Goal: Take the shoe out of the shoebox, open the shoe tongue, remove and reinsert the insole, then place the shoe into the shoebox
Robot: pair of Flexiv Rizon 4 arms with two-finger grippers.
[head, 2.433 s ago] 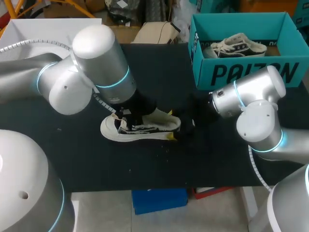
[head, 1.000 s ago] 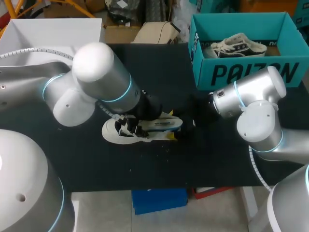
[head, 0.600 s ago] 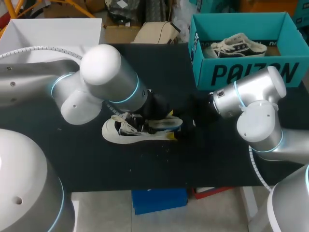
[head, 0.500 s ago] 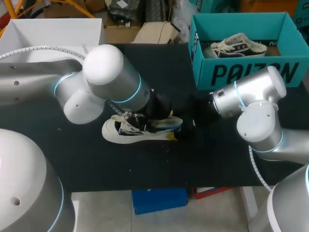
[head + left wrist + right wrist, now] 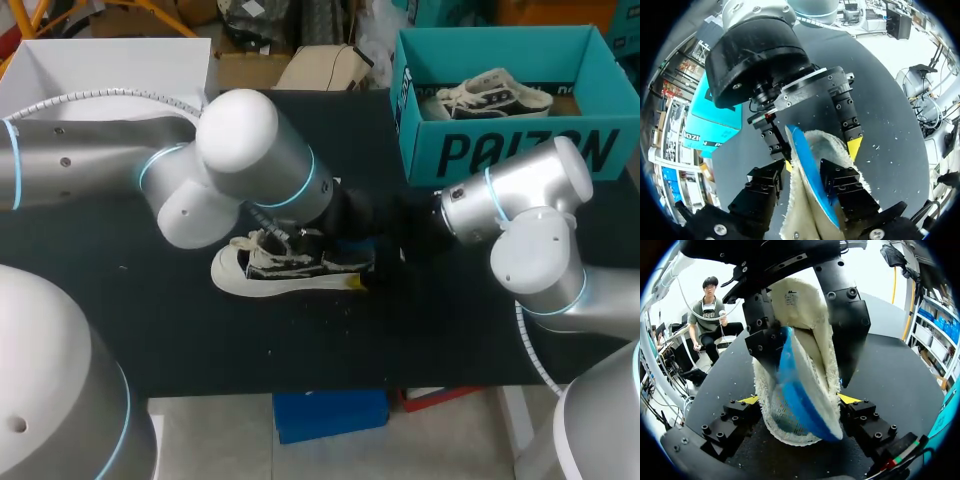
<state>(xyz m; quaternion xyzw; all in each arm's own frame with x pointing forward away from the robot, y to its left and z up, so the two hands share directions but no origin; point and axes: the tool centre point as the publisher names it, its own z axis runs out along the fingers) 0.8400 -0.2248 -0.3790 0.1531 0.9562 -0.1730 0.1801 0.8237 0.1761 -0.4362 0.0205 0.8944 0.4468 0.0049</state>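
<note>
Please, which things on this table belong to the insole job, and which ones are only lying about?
Belong to the job:
- shoe, on the table
- insole, pinched in the left gripper
- teal shoebox, at the table's far right

Only lying about:
- second shoe, inside the shoebox

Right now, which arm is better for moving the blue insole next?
Left. The left gripper pinches the insole; the right gripper holds the heel of the shoe.
</note>
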